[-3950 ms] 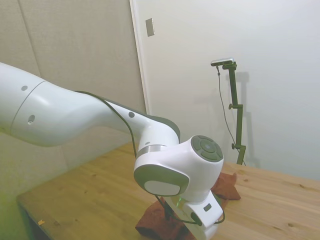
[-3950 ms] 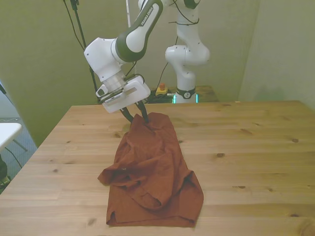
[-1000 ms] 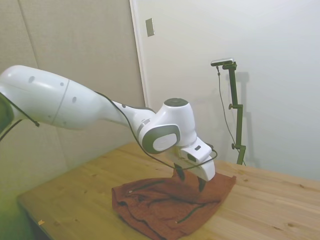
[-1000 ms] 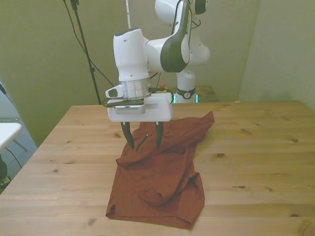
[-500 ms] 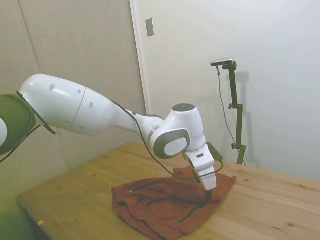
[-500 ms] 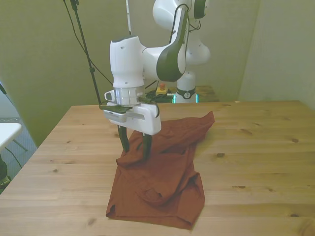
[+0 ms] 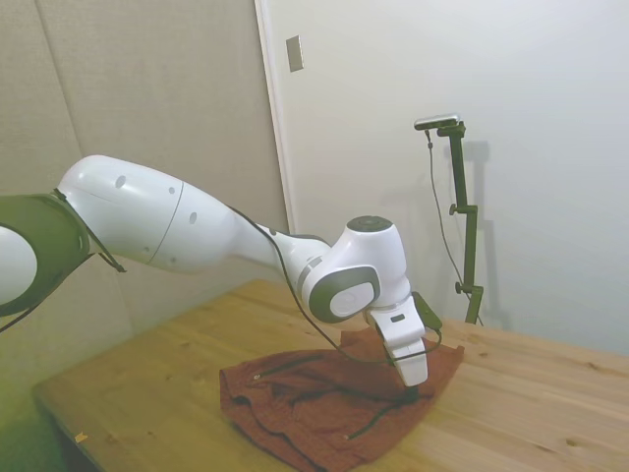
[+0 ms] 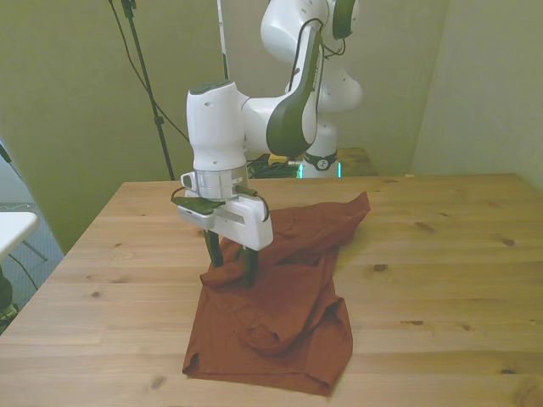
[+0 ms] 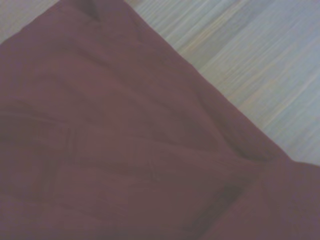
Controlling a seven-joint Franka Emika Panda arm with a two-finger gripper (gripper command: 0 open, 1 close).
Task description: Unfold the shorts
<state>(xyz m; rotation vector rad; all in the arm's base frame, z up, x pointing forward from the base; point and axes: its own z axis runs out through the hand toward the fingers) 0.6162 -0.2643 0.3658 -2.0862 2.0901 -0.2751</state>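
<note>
Side view – shorts: the shorts (image 7: 324, 408) are a rumpled rust-brown heap on the wooden table (image 7: 531, 403), in the lower middle of the frame, with a thin dark trim line showing near the front edge.
Side view – gripper: the gripper (image 7: 411, 389) points down right at the cloth, toward the heap's right side. Can't really make out the fingers from here.
Front view – shorts: they sit in the lower middle of the frame, one corner stretched out toward the front view's right, the rest bunched and folded over itself nearer the bottom edge.
Front view – gripper: fingertips are down on the fabric at the pile's upper left edge, fingers spread a bit apart, with a ridge of cloth between them.
Wrist view – shorts: blurry brown fabric fills most of the picture, with creases and a seam, and bare table showing in the upper right.
</note>
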